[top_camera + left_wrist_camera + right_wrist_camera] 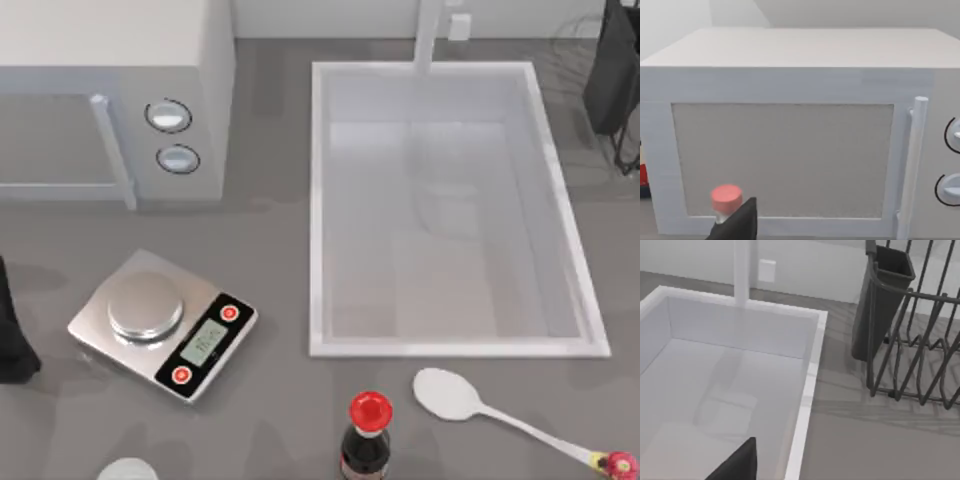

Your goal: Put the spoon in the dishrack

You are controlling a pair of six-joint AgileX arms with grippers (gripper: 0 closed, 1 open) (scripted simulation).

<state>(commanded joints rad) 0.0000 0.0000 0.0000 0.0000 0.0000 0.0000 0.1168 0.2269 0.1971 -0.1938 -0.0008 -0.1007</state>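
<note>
Progress: nothing of the task looks done; the spoon (pixel 452 395) lies flat on the worktop (pixel 270 230), untouched, and the dishrack (pixel 920 330) holds no spoon that I can see.
Left to do: by my judgement all of it, meaning reach, grasp, lift, carry and set down in the rack.
Spoon: just outside the near rim of the sink (pixel 318 200), its bowl beside the red-capped bottle (pixel 368 435), its handle running toward the top view's right edge and ending in a red-pink knob.
Dishrack: at the far right corner of the top view, beyond the sink, with a dark slab-like holder on its wire bars.
Right jaws: a dark fingertip (pixel 737 462) shows at the wrist view's edge, over the sink's rim, the rack ahead of it; how wide they stand, cannot tell; nothing seen held.
Left jaws: a dark fingertip (pixel 737 222) faces the microwave (pixel 790 135) door, a pink-capped item (pixel 726 200) just ahead; opening cannot be told.
Left arm: a dark part at the top view's left edge, beside the scale (pixel 162 322), seemingly parked.
</note>
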